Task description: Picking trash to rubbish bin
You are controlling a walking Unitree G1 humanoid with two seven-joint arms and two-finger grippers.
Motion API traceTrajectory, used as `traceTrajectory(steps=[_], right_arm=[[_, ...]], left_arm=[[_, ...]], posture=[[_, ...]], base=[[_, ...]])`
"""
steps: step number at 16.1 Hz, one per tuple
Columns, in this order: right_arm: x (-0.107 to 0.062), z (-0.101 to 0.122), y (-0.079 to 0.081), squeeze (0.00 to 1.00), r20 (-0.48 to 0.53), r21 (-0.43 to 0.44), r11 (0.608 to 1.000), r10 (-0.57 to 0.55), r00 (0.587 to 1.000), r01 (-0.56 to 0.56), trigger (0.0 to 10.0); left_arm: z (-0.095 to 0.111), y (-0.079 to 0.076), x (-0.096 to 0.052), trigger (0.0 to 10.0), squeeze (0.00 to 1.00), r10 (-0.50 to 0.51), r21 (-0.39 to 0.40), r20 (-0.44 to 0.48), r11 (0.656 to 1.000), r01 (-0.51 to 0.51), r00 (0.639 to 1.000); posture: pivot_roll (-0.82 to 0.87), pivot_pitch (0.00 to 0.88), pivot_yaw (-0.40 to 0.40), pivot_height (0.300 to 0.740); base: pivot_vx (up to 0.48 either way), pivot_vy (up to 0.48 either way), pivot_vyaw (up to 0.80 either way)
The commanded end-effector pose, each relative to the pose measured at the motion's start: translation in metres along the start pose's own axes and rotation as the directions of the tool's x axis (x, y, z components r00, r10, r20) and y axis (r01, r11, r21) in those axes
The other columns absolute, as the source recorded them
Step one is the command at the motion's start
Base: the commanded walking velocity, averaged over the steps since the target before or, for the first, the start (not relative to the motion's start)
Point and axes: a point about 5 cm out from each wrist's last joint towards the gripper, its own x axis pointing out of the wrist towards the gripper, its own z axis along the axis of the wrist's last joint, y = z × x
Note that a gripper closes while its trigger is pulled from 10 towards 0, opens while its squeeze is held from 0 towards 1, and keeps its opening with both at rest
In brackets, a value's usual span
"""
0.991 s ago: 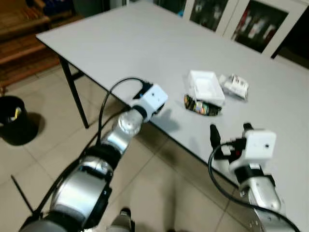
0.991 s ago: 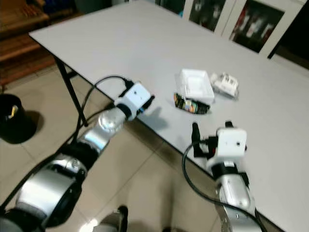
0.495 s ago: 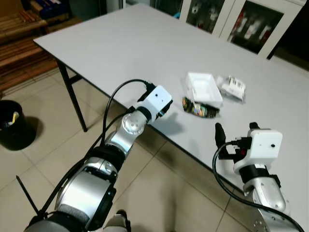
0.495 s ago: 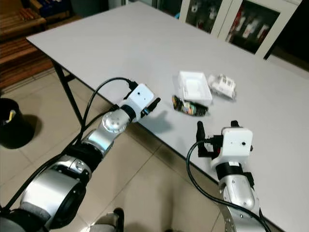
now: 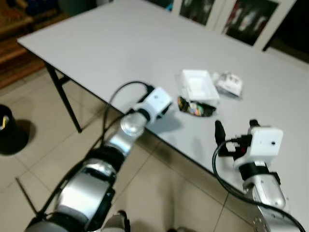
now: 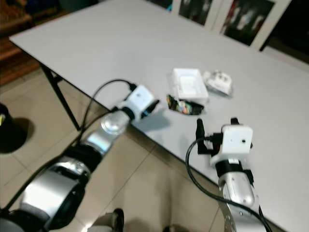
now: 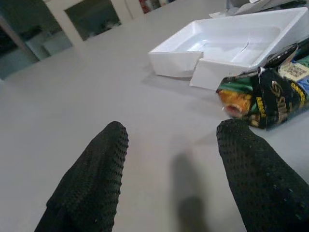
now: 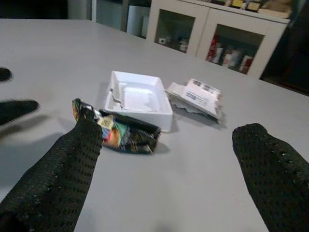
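Far off on my left, down on the tiled floor (image 5: 43,145), stands the black rubbish bin (image 5: 8,135), well apart from the grey table (image 5: 120,43) and the trash on it.

My left gripper (image 7: 171,169) hovers just above the near edge of the table, its two black fingers (image 7: 91,183) spread wide with bare tabletop between them. It points toward the crumpled snack wrapper (image 5: 195,107), the dark green and orange one, which lies near but not yet between the fingers.

Touching the wrapper on its far side is an open white foam tray (image 5: 197,84), and just beside that, further right, a crushed white packet with printed labels (image 5: 228,83).

My right gripper (image 5: 234,133) is raised over the table edge on the right, fingers (image 8: 63,169) likewise apart and empty, looking across at the same three pieces.

I judge this to be the reach before the first pick; nothing is held and nothing has gone to the bin. The next move calls for easing the left gripper forward until the wrapper sits between the fingers, then closing on it without dragging the tray along. After that I would need to turn and walk to the bin.
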Motion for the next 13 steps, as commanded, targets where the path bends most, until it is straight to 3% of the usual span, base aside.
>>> traceTrajectory(steps=[1, 3, 12, 13], right_arm=[[-0.0012, -0.0003, -0.0017, 0.0, -0.011, -0.008, 1.0, -0.004, 1.0, 0.003, 10.0], [-0.0008, -0.0004, -0.0024, 0.0, -0.009, -0.011, 1.0, -0.004, 1.0, 0.003, 10.0], [0.0011, -0.0006, -0.0008, 0.0, -0.003, -0.016, 1.0, -0.003, 1.0, 0.003, 10.0], [0.0014, -0.001, -0.0006, 0.0, -0.004, -0.016, 1.0, -0.002, 1.0, 0.002, 10.0]], left_arm=[[0.0027, -0.0046, 0.0016, 10.0, 0.0, -0.012, -0.02, 0.008, 1.0, 0.012, 1.0], [0.003, -0.0033, 0.0019, 10.0, 0.0, -0.008, -0.026, 0.005, 1.0, 0.008, 1.0], [0.0047, 0.0011, 0.003, 10.0, 0.0, 0.008, -0.031, 0.003, 0.999, -0.008, 1.0], [0.004, 0.002, 0.0031, 10.0, 0.0, 0.016, -0.031, -0.005, 0.999, -0.016, 1.0]], posture=[[0.09, 0.156, -0.116, 0.74], [0.1, 0.148, -0.118, 0.74], [0.1, 0.134, -0.11, 0.74], [0.1, 0.134, -0.11, 0.74]], base=[[0.0, 0.0, 0.0], [0.0, 0.0, 0.0], [0.0, -0.477, 0.0], [0.0, 0.0, 0.0]])
